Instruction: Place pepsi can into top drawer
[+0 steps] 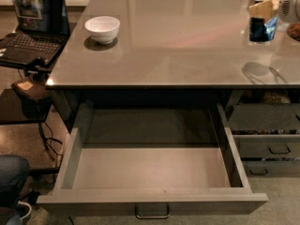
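Note:
The pepsi can (260,28), dark blue, hangs above the grey counter (187,46) at the far right, casting a shadow on the counter below it. My gripper (263,11) is shut on the can from the right, its beige fingers around the can's top. The arm runs off the right edge. The top drawer (152,198) is pulled wide open below the counter's front edge. Its inside is bare and its dark loop handle (152,213) shows at the bottom centre. The can is well to the right of and behind the drawer.
A white bowl (102,28) stands on the counter at the left. An open laptop (32,25) sits on a side stand at far left. Narrower grey drawers (267,135) stack at the right. A person's knee (11,177) shows at bottom left.

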Available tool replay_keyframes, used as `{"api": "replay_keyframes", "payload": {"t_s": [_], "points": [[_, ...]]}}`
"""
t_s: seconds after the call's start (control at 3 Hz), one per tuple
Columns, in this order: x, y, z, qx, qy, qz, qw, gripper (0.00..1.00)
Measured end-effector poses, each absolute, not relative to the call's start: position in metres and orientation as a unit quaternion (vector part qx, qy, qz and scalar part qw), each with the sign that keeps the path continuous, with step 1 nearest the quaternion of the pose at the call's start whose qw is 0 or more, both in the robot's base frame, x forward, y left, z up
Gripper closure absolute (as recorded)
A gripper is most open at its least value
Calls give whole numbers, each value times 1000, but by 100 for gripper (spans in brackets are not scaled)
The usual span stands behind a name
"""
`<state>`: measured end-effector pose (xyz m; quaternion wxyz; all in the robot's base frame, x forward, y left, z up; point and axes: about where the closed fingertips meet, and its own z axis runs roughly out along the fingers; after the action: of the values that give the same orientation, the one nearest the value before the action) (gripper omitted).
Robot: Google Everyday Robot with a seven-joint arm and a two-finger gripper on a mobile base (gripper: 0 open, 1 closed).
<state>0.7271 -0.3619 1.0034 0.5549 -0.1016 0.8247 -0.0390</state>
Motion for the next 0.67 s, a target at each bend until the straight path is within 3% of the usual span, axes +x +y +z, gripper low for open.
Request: {"api": "replay_keyframes", "payload": {"t_s": [0.67], "points": [[699, -360, 1001, -91, 829, -33, 551, 100]]}}
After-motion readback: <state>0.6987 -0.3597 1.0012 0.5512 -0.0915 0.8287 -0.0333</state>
